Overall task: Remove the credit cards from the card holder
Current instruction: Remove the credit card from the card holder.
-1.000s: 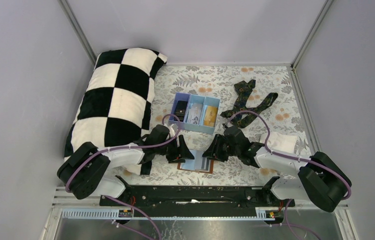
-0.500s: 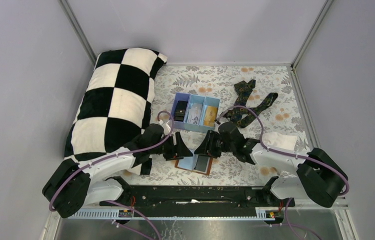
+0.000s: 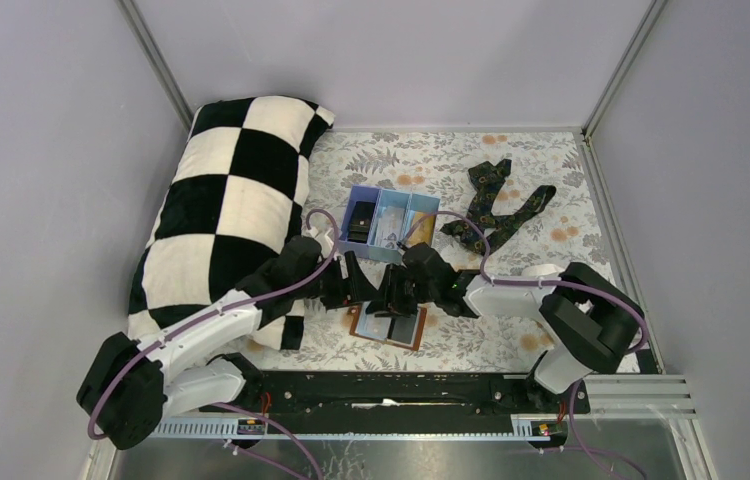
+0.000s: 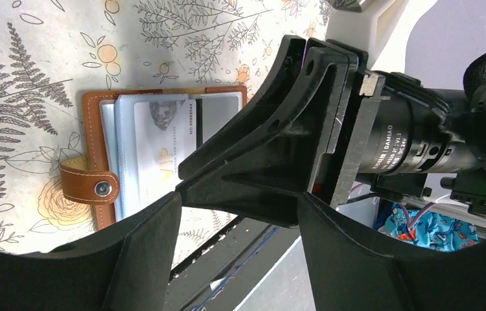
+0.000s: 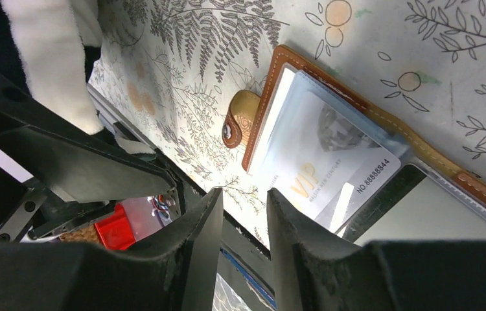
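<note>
The right end effector has its two black fingers drawn narrow, with only a slim gap between them and nothing in it. It hangs low over the brown leather bifold card holder, its tips close to the far edge of the open wallet; I cannot tell whether they touch it. The left end effector stands wide and holds nothing, hovering just beside the right one on the wallet's left side.

The card holder lies open and flat on the floral-patterned counter, between the two arms and near the front edge. A pale grey plastic card with gold "VIP" lettering sits inside it under a clear sleeve. The strap with the round metal snap sticks out from one side.

Just beyond the wallet stands the light blue three-compartment tray, with a black card in its left compartment, a pale one in the middle and a gold-orange card on the right. A dark patterned necktie lies right of the tray, and a black-and-white checked pillow lies along the left.
</note>
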You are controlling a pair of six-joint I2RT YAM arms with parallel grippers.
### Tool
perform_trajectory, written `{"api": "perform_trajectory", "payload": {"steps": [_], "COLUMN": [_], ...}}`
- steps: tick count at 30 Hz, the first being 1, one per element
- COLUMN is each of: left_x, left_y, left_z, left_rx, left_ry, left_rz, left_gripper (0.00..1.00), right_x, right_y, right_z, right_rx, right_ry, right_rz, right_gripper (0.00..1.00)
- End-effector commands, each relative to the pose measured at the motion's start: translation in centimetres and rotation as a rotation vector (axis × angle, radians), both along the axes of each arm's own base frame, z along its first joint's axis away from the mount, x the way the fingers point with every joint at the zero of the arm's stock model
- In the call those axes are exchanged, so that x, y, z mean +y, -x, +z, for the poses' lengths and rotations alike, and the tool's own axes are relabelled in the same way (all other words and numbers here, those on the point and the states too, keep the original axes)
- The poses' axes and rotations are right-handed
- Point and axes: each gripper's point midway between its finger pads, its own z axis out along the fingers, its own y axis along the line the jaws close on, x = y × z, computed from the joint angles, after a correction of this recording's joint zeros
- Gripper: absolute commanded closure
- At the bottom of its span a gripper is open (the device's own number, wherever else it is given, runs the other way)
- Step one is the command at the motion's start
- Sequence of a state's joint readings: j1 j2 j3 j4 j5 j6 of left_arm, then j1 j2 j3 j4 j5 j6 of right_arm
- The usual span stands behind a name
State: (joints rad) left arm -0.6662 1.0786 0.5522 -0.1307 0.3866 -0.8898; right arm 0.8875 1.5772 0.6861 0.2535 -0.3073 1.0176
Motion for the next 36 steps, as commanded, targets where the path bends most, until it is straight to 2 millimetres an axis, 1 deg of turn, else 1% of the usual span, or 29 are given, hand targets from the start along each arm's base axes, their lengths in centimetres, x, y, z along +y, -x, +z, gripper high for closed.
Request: {"api": "perform_trajectory", "payload": {"steps": [1,3,5,7,9,12,15,19,24,29,36], "left_x": [0.1,-0.2,-0.7,-1.2,-1.5,-1.8,-1.9,-1.1,-0.9,-0.7,-0.7], "left_y": [-0.6,-0.3,0.0,0.2,0.1,-0.1,-0.2,-0.5,0.1,0.4,0.7], "left_z": [1.1,0.9,0.7,0.4,-0.2,-1.1,-2.3,-4.2,-5.9,-6.9,-7.3], "left_rx": [-0.046,-0.040,-0.020,-0.006,0.004,0.021,0.043,0.054,0.092,0.112,0.123], "left_ry": [0.007,0.037,0.077,0.108,0.117,0.123,0.100,0.030,0.020,0.012,0.015], "left_rz": [0.009,-0.001,-0.016,-0.027,-0.030,-0.034,-0.036,-0.009,-0.007,-0.005,-0.011], "left_gripper": [0.30,0.30,0.30,0.31,0.31,0.31,0.32,0.33,0.33,0.33,0.34], "right_x": [0.6,-0.5,-1.8,-3.0,-3.8,-4.3,-4.5,-4.9,-4.2,-3.8,-2.8], "right_y": [-0.9,-1.0,-1.1,-0.8,-0.5,-0.2,-0.1,0.1,0.5,0.5,0.4], "right_z": [2.3,2.5,2.3,1.6,1.0,0.4,-0.3,-1.5,-2.4,-3.0,-3.0], "right_rx": [-0.080,-0.104,-0.117,-0.111,-0.100,-0.079,-0.056,-0.028,0.013,0.040,0.053], "right_ry": [-0.027,0.002,0.026,0.045,0.052,0.051,0.052,0.043,0.020,-0.015,-0.062], "right_rz": [-0.001,-0.034,-0.080,-0.118,-0.147,-0.176,-0.194,-0.234,-0.222,-0.238,-0.229], "right_gripper": [0.61,0.61,0.61,0.61,0.61,0.61,0.61,0.61,0.62,0.66,0.72]}}
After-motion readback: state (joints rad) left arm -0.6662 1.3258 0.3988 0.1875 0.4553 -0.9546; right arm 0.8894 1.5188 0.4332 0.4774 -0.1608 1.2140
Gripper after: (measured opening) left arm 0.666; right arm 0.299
